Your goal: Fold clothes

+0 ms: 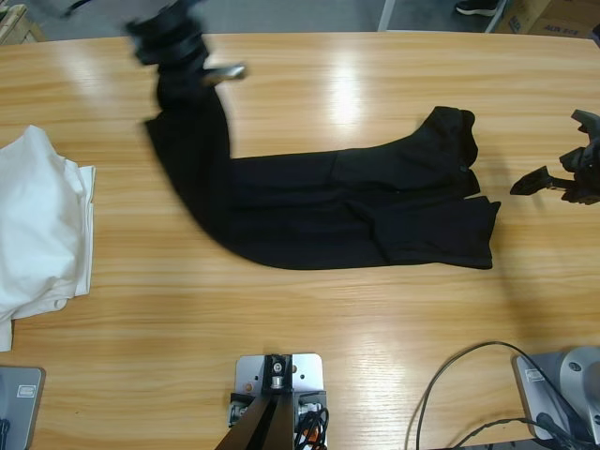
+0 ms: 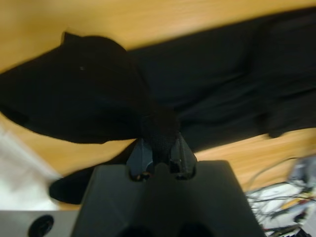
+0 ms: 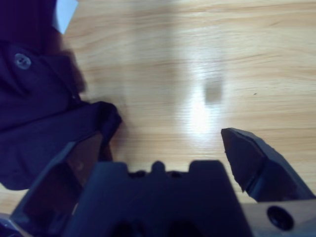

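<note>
A pair of black trousers (image 1: 356, 206) lies stretched across the middle of the wooden table (image 1: 375, 319). Its left end is raised toward the far left, where my left gripper (image 1: 183, 70) is shut on a bunch of it. In the left wrist view the gripper (image 2: 158, 143) pinches the black fabric (image 2: 222, 74), which hangs down to the table. My right gripper (image 1: 553, 155) hovers open just right of the trousers' waist end. In the right wrist view the gripper (image 3: 163, 136) has its jaws wide apart, with the trousers (image 3: 34, 123) and one button beside the left jaw and nothing held.
White clothes (image 1: 37, 225) lie piled at the table's left edge, also seen as a white patch (image 2: 15, 168) in the left wrist view. Black cables (image 1: 450, 394) trail at the near right edge. Bare wood lies in front of and behind the trousers.
</note>
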{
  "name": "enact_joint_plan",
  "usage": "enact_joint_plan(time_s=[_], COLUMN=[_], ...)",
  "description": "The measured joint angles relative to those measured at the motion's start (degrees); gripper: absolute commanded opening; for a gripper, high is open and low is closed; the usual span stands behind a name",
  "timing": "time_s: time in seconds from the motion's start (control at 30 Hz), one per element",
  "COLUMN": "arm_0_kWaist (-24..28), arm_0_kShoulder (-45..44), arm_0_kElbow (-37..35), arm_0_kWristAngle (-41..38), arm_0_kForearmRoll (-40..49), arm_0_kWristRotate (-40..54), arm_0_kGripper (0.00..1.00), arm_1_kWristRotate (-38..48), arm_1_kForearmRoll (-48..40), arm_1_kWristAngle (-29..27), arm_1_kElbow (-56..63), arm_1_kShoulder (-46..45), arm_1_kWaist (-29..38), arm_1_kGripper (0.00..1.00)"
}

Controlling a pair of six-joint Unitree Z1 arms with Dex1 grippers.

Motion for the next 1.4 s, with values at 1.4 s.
enact_joint_plan(time_s=[1.4], arm_0_kWaist=[-14.85], arm_0_kShoulder=[17.26], arm_0_kElbow=[-14.04], arm_0_kWristAngle=[-20.36], arm_0_kForearmRoll=[-35.92], arm_0_kWristRotate=[-17.16], arm_0_kGripper=[0.000], arm_1_kWristRotate=[1.23], arm_1_kForearmRoll=[-1.94], arm_1_kWristAngle=[1.31], arm_1_kElbow=[0.16], arm_1_kShoulder=[0.99], arm_1_kWaist=[6.09], arm_1_kGripper=[1.000])
